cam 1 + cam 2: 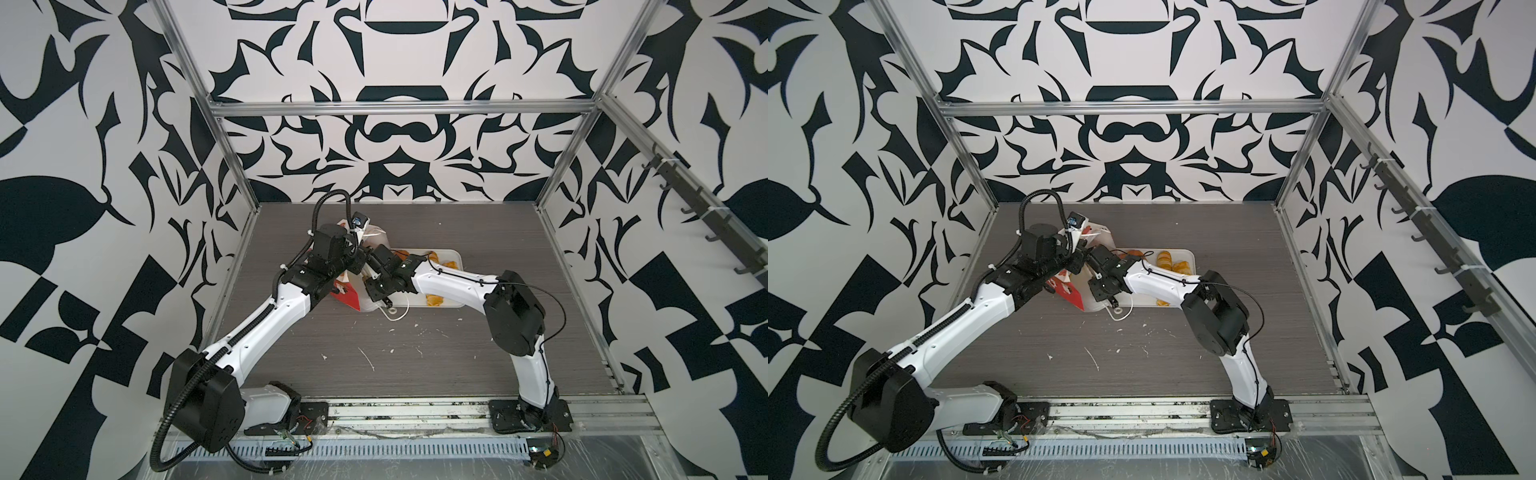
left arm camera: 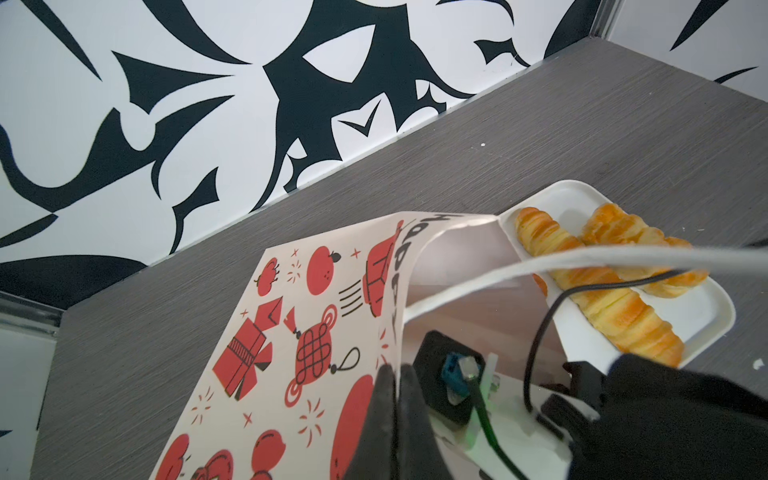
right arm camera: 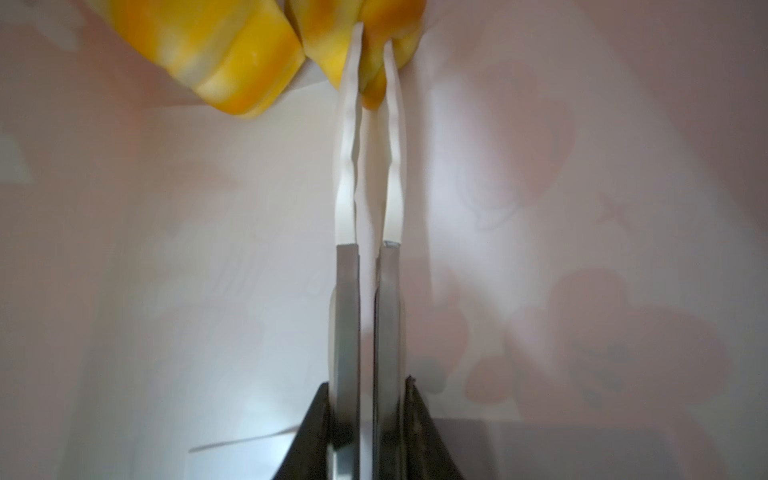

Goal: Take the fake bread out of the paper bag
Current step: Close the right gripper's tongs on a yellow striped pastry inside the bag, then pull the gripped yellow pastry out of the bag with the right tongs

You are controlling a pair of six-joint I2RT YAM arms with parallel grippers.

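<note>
**Shallow pinch may slip**

Inside the bag (image 2: 316,316), the right gripper (image 3: 372,58) is nipping only an edge of bread (image 3: 328,45); the left gripper (image 2: 392,399) is clamping the rim. Other pieces (image 2: 611,303) are lying on the tray (image 2: 569,197). Pulling out, the thin hold could slip.

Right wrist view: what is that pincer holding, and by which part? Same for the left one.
The right pincer pinches a lobe of fake bread inside the paper bag; the left pincer grips the bag's open rim.
</note>
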